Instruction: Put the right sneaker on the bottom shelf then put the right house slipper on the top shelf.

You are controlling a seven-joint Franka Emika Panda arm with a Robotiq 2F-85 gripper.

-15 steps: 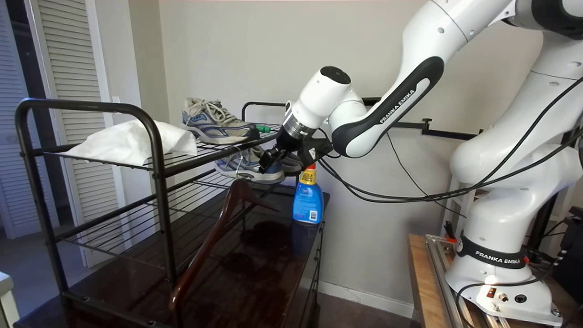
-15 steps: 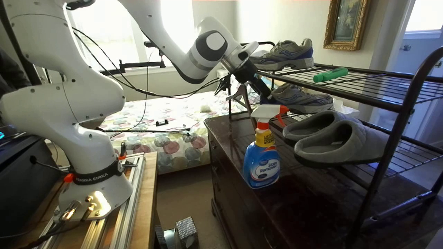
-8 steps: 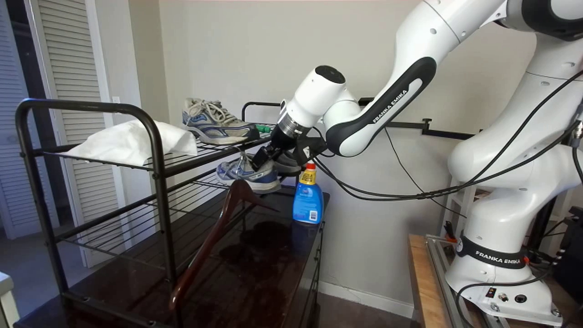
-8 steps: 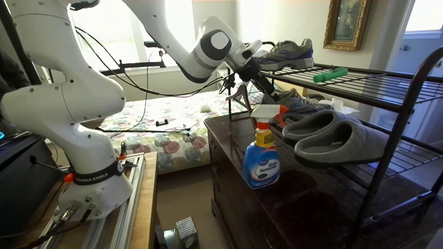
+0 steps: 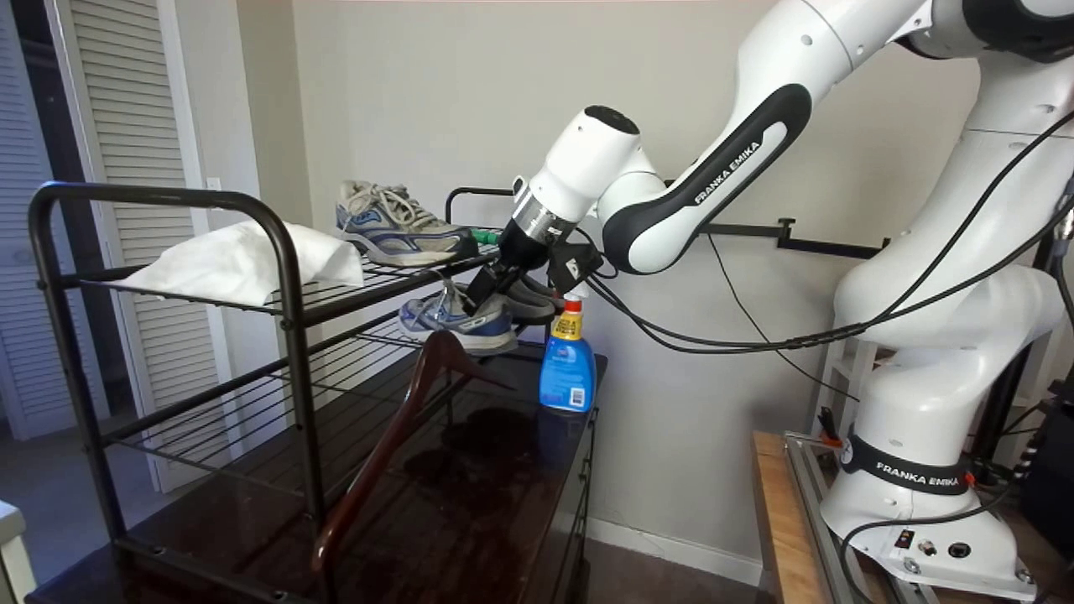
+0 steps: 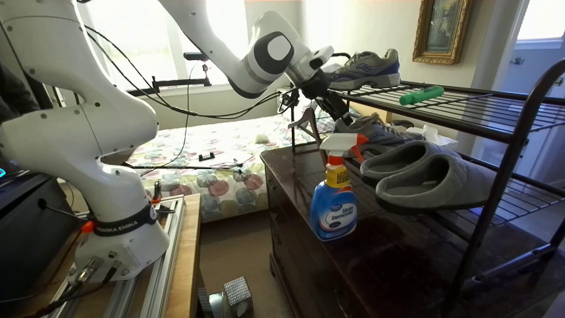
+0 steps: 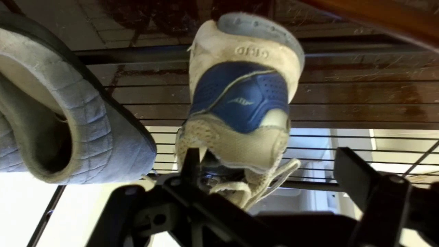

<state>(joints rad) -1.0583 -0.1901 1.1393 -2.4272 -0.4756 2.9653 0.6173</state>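
The grey and blue right sneaker (image 5: 453, 317) rests on the bottom shelf (image 5: 252, 377), its heel toward me; it also shows in an exterior view (image 6: 375, 131) and fills the middle of the wrist view (image 7: 240, 96). My gripper (image 7: 269, 151) is open around its heel opening, the left finger at the collar and the right finger well clear. The gripper shows above the heel in an exterior view (image 6: 348, 118). A pair of grey house slippers (image 6: 463, 185) sits beside the sneaker on the bottom shelf; which is the right one I cannot tell. The top shelf (image 6: 476, 106) is above.
The twin sneaker (image 5: 403, 231), a green marker (image 6: 421, 95) and a white cloth (image 5: 243, 260) lie on the top shelf. A blue spray bottle (image 6: 334, 212) stands before the rack. A wooden hanger (image 5: 394, 419) leans against the rack.
The sneaker's heel has dropped and the gripper has let go of it. The gripper moved slightly forward, then a little up, staying close to the heel.
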